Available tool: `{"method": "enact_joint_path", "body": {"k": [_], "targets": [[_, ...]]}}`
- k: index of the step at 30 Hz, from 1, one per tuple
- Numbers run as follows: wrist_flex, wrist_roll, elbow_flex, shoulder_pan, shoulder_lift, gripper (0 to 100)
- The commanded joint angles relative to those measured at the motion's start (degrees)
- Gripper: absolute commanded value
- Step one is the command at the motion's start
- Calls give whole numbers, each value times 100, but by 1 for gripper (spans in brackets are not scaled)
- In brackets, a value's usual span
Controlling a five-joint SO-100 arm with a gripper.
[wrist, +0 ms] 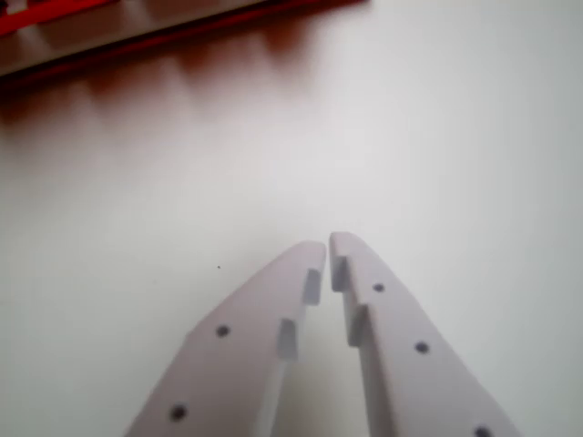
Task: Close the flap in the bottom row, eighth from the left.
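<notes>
Hovering over a white surface [437, 137], hand [328, 244] clenched — tips nearly touching, empty — red board [137, 32] blurred beyond.

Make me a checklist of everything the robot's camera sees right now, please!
Surface: plain white table, bare except for a tiny dark speck.
Job's things: red board along the top edge at the wrist view's left, blurred; only its edge shows, no flaps can be told apart.
Clutter: nothing seen.
Grippers: white gripper over the bare table, tips nearly touching, holding nothing, well short of the board.
Cables: nothing seen.
Surroundings: nothing seen beyond the table.
</notes>
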Motion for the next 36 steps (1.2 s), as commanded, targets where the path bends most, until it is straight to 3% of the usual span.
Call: {"method": "enact_joint_path", "body": {"k": [1,10,17,27,36], "targets": [[-193,-44,-826,62,-272,0],[-457,-141,-1679,316,-1336,0],[-466,-123,-2312,404,-1907,0],[-457,-62,-2988,422,-2602,0],[-773,-114,-3234,352,-3155,0]]}}
